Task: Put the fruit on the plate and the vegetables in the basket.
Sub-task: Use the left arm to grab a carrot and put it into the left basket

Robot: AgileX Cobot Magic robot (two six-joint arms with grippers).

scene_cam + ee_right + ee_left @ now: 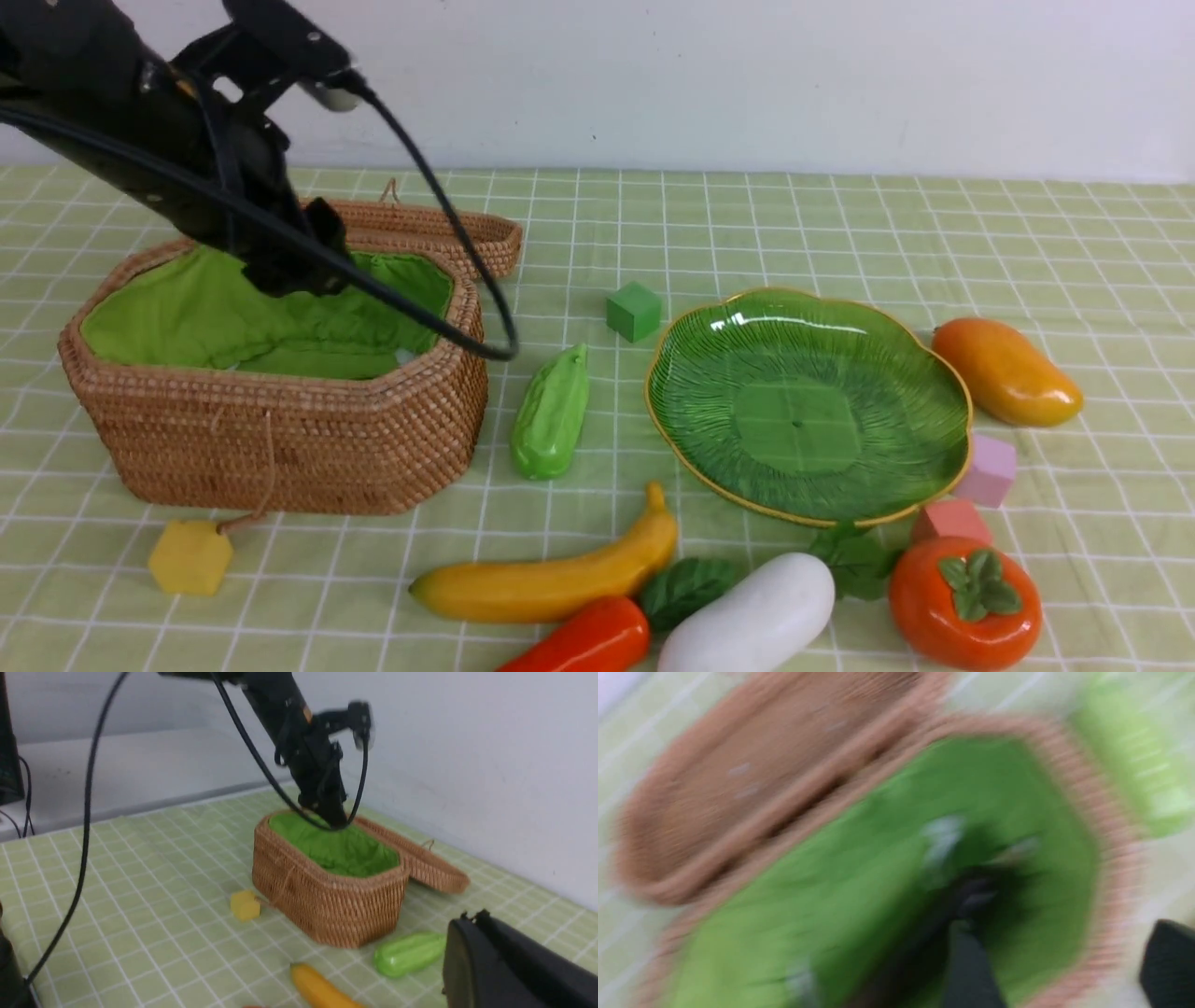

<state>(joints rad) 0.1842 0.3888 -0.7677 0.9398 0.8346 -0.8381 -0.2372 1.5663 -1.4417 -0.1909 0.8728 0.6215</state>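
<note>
My left gripper (289, 271) hangs open over the brown wicker basket (280, 439), well above its green lining. In the blurred left wrist view its fingers (971, 970) stand wide apart with only lining and rim between them. A dark shape (985, 891) lies on the lining, too blurred to name. The green plate (803, 411) is bare. A green gourd (551, 413) lies between basket and plate. Banana (551, 581), red-orange vegetable (583, 644), white radish (752, 618) and persimmon (964, 602) lie along the front; the mango (1006, 371) is right of the plate. My right gripper (472, 917) is shut, empty.
The basket's lid (429, 229) lies open behind it. Small cubes sit about: green (634, 311) behind the plate, yellow (189, 557) by a cord in front of the basket, pink (988, 469) and salmon (950, 521) at the plate's right front. The left arm's cable (448, 280) loops over the basket's right side.
</note>
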